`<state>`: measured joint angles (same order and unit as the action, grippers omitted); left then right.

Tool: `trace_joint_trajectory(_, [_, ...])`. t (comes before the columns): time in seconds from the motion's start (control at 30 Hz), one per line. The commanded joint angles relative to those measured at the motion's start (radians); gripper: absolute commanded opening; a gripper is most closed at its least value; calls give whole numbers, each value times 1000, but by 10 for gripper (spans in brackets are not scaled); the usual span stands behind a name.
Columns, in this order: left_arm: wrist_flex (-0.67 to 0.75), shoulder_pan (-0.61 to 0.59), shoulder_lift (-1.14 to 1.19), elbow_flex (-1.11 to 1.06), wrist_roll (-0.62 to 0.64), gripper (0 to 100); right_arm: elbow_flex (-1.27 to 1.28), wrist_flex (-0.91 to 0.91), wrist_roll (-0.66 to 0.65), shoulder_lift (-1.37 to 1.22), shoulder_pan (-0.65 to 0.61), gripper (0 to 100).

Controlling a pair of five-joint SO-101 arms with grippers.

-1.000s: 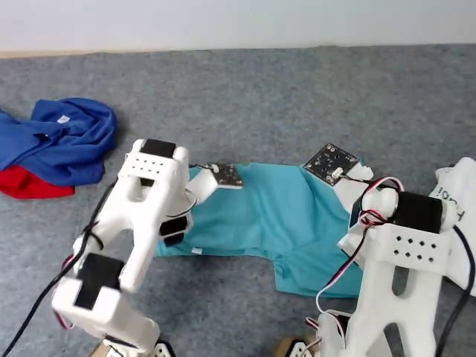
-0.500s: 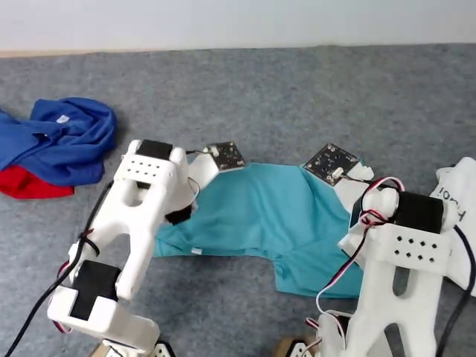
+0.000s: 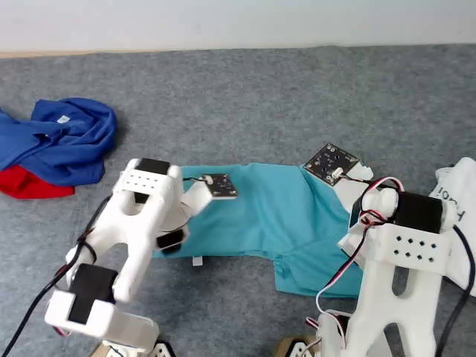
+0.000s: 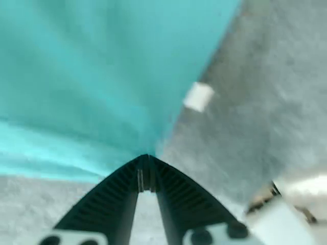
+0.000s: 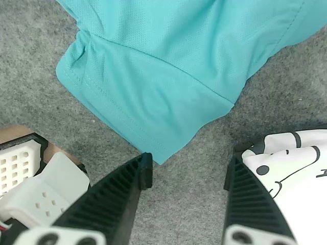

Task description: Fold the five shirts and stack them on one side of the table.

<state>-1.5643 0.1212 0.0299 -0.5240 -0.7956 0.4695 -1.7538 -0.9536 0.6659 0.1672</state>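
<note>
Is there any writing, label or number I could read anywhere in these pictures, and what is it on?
No text can be read.
white shirt: dark lettering, cut off at the picture's edge, unreadable.
small tag on the teal shirt: too blurred to read.
neck label on the blue shirt: too small to read.

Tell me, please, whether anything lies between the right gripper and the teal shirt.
Nothing visible does. The open right gripper hangs over the bare table, with a sleeve corner of the teal shirt at one fingertip. The white shirt lies beside the other, not between.
</note>
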Motion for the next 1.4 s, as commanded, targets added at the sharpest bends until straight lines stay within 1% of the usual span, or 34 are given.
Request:
trace_joint_trajectory(0.0, [-61,-54,-100,18,-40,2,-5,-15,11,30,4,233])
trace_joint_trajectory(0.1, [-60,-92,-132,18,-41,2,-5,-15,11,30,4,233])
trace_joint_trajectory(0.2, [-55,-95,-135,16,-40,2,-5,-15,11,30,4,233])
trace_joint_trajectory(0.37, [-9,-92,-141,12,-34,2,-5,-15,11,30,4,233])
trace_joint_trajectory(0.47, [32,-84,-143,15,5,2,-5,-15,11,30,4,233])
trace_joint_trajectory(0.6, [44,-35,-141,7,51,2,-5,-15,18,28,4,233])
trace_joint_trajectory(0.67, [54,-21,-137,7,74,2,-5,-15,60,21,2,233])
trace_joint_trajectory(0.73, [94,-25,-135,-10,89,2,-2,-8,101,21,1,233])
trace_joint_trajectory(0.9, [161,-26,-133,-139,94,2,31,-5,183,27,-54,233])
trace_joint_trajectory(1.0, [187,-44,-133,-208,91,2,28,-2,256,24,-87,233])
trace_joint_trajectory(1.07, [190,-75,-133,-220,89,2,28,36,302,24,-93,233])
trace_joint_trajectory(1.2, [172,-143,-144,-173,87,2,28,133,385,28,-88,233])
trace_joint_trajectory(1.37, [80,-175,-144,-5,91,2,29,274,466,21,-93,233])
